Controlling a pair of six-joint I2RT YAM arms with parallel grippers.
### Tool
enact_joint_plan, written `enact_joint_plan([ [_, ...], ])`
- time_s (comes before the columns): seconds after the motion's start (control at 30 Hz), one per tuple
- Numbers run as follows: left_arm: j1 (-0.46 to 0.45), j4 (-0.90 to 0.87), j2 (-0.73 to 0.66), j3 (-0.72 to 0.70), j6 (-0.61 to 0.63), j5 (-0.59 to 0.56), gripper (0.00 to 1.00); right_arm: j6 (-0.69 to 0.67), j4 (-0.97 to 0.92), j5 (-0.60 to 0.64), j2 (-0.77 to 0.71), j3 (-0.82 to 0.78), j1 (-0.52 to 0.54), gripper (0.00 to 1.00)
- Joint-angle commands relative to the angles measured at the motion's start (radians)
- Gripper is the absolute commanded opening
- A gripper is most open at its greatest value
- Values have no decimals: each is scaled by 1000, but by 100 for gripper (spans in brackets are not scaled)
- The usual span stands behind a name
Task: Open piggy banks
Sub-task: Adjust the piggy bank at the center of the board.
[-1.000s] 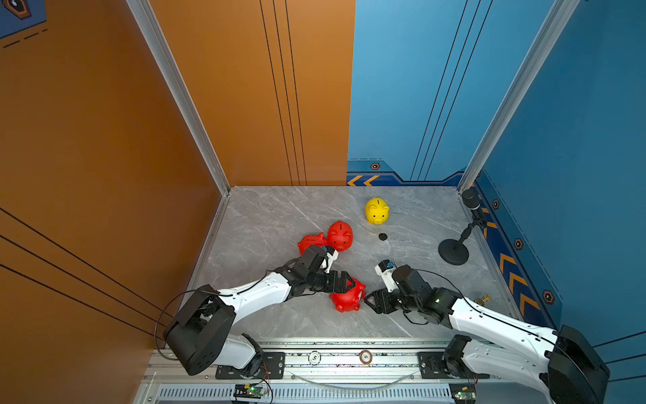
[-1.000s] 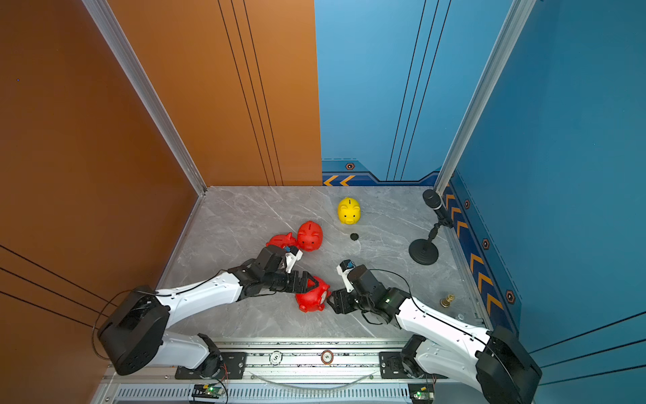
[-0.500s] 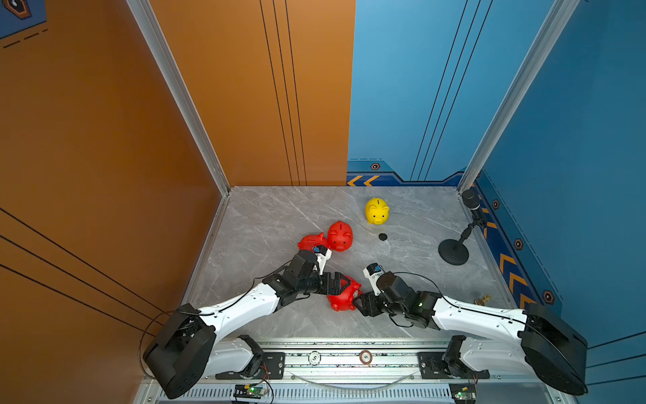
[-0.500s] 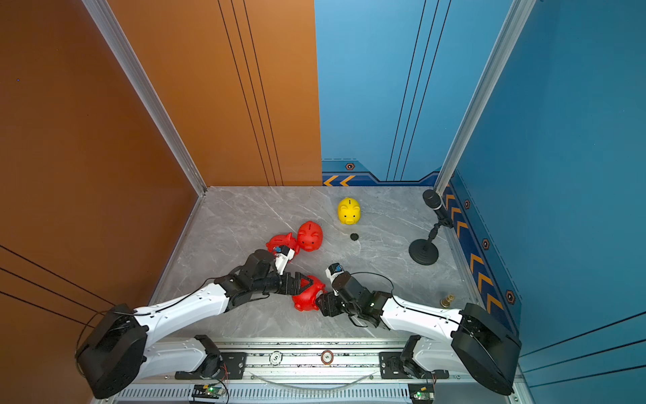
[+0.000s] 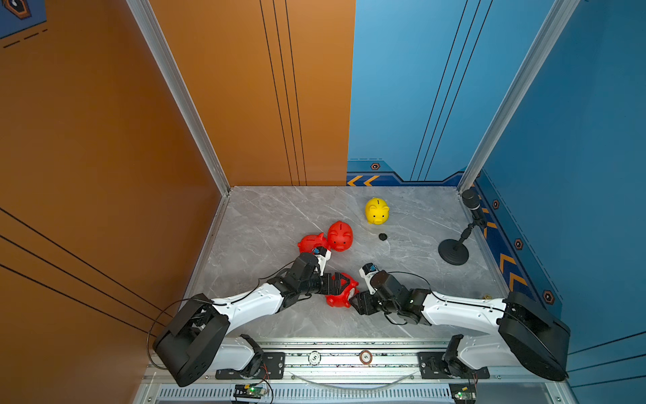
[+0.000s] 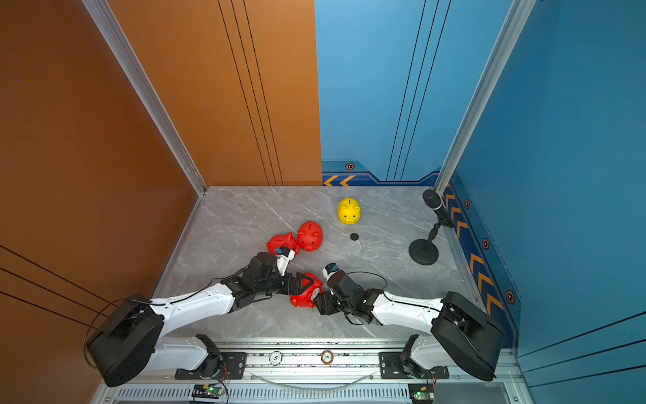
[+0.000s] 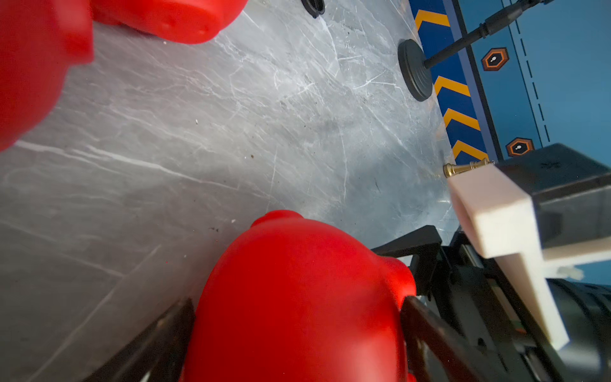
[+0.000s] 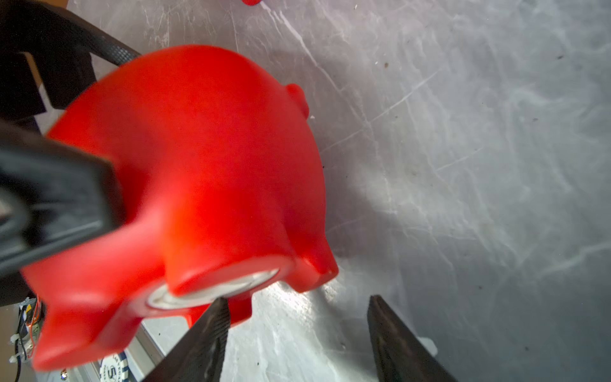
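Observation:
A red piggy bank (image 5: 344, 295) (image 6: 303, 298) is tipped over near the front of the table, and my left gripper (image 5: 336, 285) (image 7: 297, 302) is wide open around its body, one finger on each flank. Its underside, with a white round plug (image 8: 211, 291), faces my right gripper (image 5: 353, 302) (image 8: 297, 299). That gripper is open with nothing between its fingers; one fingertip (image 8: 220, 307) sits just below the plug. Two more red piggy banks stand (image 5: 340, 236) and lie (image 5: 311, 242) together behind the left arm. The yellow piggy bank (image 5: 377, 211) stands upright further back.
A small black plug (image 5: 383, 236) lies loose in front of the yellow pig. A black microphone stand (image 5: 453, 252) is at the right wall, and a small brass piece (image 5: 486, 297) lies by the right arm. Walls close the left, back and right sides.
The right gripper has moved left, up to the tipped pig's underside. The left gripper has stayed wide open around the pig, and the pig has shifted a little left.

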Motion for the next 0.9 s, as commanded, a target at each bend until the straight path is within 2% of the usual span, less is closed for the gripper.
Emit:
enact_joint_plan([
  [0.0,4,-17,26,-54,-11,-35,98,-19,-6,4,-39,16,-22,65],
  [0.27,25,53,43,-105,-52,-55,98,-24,6,-32,-94,-3,-69,54],
  [0.47,25,73,63,-118,-63,-61,98,-7,76,-62,-57,1,-52,47],
  [0.87,46,75,132,-100,-92,-27,98,-56,158,-25,-20,4,-24,35],
])
